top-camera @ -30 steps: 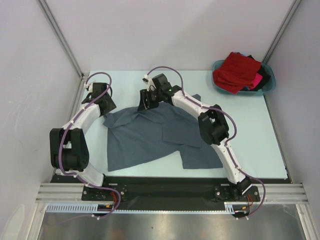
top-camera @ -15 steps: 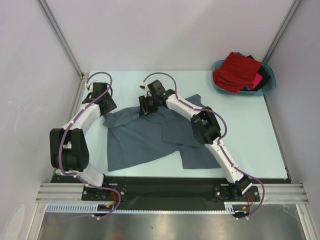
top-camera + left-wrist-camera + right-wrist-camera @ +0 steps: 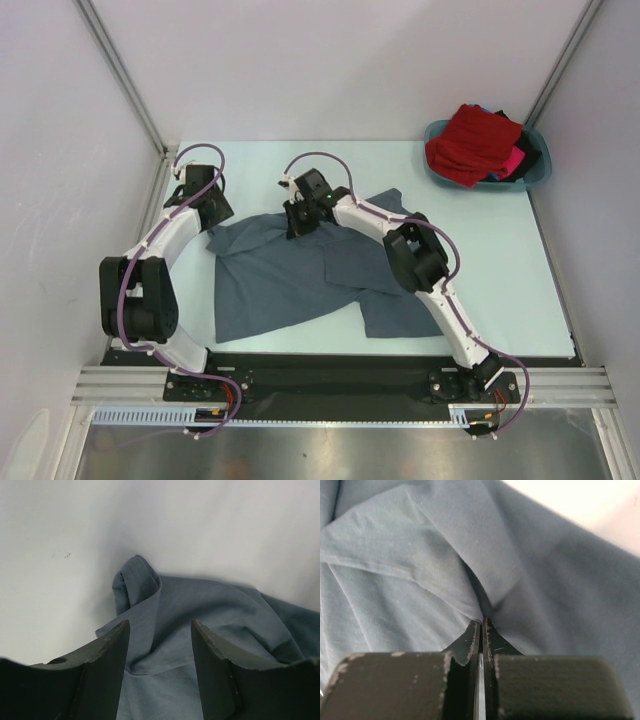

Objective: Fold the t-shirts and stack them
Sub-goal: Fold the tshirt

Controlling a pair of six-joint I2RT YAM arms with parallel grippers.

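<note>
Teal basin (image 3: pixel 522 184) on table (image 3: pixel 500 250), far right

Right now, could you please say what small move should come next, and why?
Probably close the left gripper: it stands open over a bunched corner of the slate-grey t-shirt, while the right gripper is shut on a fold of it.

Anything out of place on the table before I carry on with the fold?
The grey t-shirt lies skewed and rumpled, a flap folded over its right part and a corner curled up ahead of the left tool. The red shirt heaps over the teal basin's rim. Nothing spilled or damaged.
</note>
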